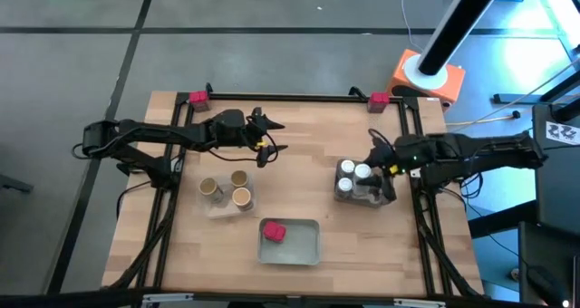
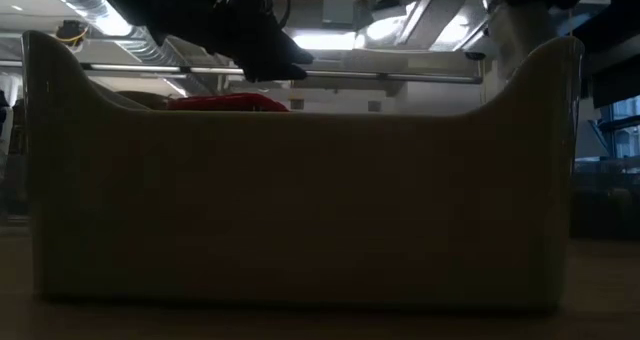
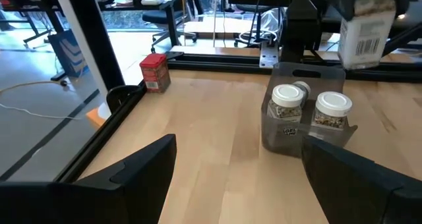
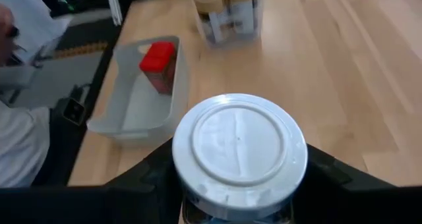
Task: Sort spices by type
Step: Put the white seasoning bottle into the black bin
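Note:
Three tan-lidded spice jars (image 1: 227, 192) stand in the left tray (image 1: 214, 210). One red packet (image 1: 274, 231) lies in the near tray (image 1: 304, 245). Two more red packets (image 1: 198, 97) (image 1: 379, 98) sit at the table's far corners. Two white-lidded clear jars (image 3: 287, 109) (image 3: 331, 112) stand in the right tray (image 1: 381, 199). My right gripper (image 1: 367, 168) is shut on a third jar (image 3: 368, 23) above that tray. My left gripper (image 1: 267, 136) hovers open over bare table, left of the jars, touching nothing. My right gripper pinches the clear jar between its two fingers (image 4: 155, 178), one on each side of the body just under the white lid (image 4: 239, 145). The jar stays upright and lifted clear above the right tray, as the left wrist view shows.
Black rails (image 1: 272, 98) frame the wooden table. In the low view the near tray's wall (image 2: 300, 210) fills the picture, with the red packet's top (image 2: 225, 102) showing above it. Bare wood lies in the table's middle (image 1: 304, 177). A person's white sleeve (image 4: 20, 125) shows beyond the table.

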You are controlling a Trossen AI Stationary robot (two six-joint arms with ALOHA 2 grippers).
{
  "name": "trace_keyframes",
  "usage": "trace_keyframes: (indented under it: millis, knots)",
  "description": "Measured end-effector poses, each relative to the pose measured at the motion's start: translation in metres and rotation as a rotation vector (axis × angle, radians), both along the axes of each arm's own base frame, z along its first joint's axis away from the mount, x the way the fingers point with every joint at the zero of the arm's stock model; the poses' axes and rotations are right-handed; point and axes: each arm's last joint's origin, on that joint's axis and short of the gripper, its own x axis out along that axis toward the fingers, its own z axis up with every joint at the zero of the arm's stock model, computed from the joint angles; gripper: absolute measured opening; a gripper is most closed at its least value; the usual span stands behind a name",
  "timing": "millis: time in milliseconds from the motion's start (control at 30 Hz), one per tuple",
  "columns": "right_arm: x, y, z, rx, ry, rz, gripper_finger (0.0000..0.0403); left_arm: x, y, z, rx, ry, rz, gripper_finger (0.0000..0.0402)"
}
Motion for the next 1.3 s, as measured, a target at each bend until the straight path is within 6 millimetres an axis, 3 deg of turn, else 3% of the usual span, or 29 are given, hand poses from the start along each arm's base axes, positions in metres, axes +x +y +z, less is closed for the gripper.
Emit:
trace_keyframes:
  millis: [133,467,733,1300]
  knots:
    - [-0.002,0.010,-0.009,-0.023,0.032,-0.032,0.0200,0.000,0.000,0.000,-0.011,-0.002,0.003,0.0310]
    - [-0.008,0.021,-0.065,-0.097,0.160,-0.179,0.0200,0.000,0.000,0.000,-0.023,-0.010,0.007,0.0310]
    - [-0.007,0.029,-0.099,-0.101,0.095,-0.177,0.0200,0.000,0.000,0.000,-0.042,-0.014,0.013,0.0310]
    - [-0.013,0.028,-0.142,-0.092,0.028,-0.162,0.0200,0.003,-0.005,0.005,-0.065,-0.072,0.003,0.0310]
